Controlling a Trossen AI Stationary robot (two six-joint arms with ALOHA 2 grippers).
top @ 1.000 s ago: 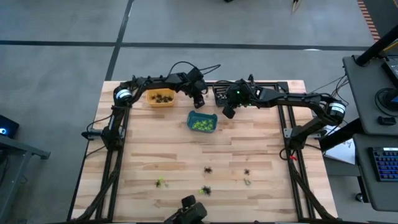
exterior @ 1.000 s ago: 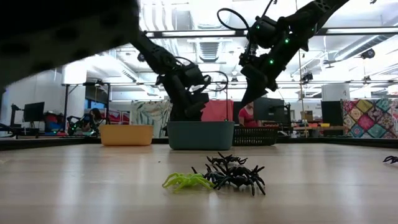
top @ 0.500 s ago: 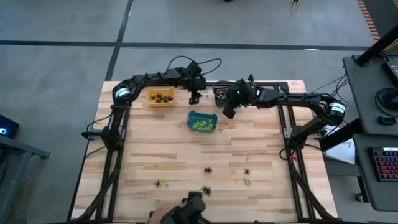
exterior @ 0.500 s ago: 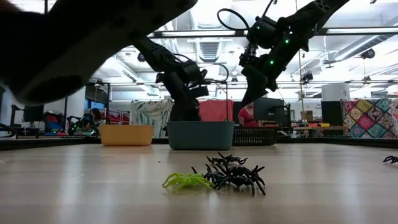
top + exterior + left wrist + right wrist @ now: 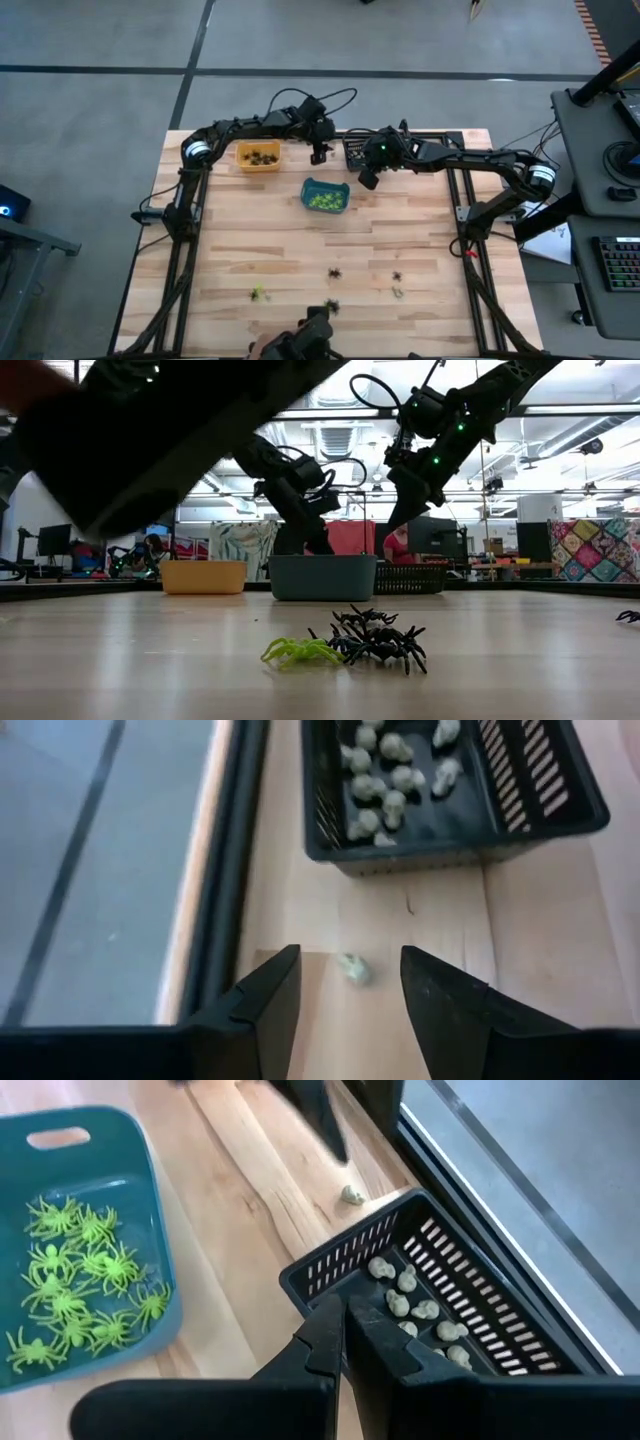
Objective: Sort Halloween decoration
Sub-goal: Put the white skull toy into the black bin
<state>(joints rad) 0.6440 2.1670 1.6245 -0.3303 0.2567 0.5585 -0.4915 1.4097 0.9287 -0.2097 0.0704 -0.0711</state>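
Left gripper [image 5: 345, 995] open over a pale trinket [image 5: 352, 968] on the counter [image 5: 540, 930] beside the black bin [image 5: 560, 815]. Light, hard, likely slippery; pinch across its body. Right gripper [image 5: 343, 1325] closed, empty.

Wooden tabletop [image 5: 240, 240]: orange bin [image 5: 258, 157], teal bin [image 5: 325, 196] and black basket [image 5: 356, 151] across upper centre; loose spiders lower centre — green [image 5: 259, 293], black [image 5: 334, 273], black [image 5: 397, 276]; pale trinket [image 5: 352, 968] beside basket.
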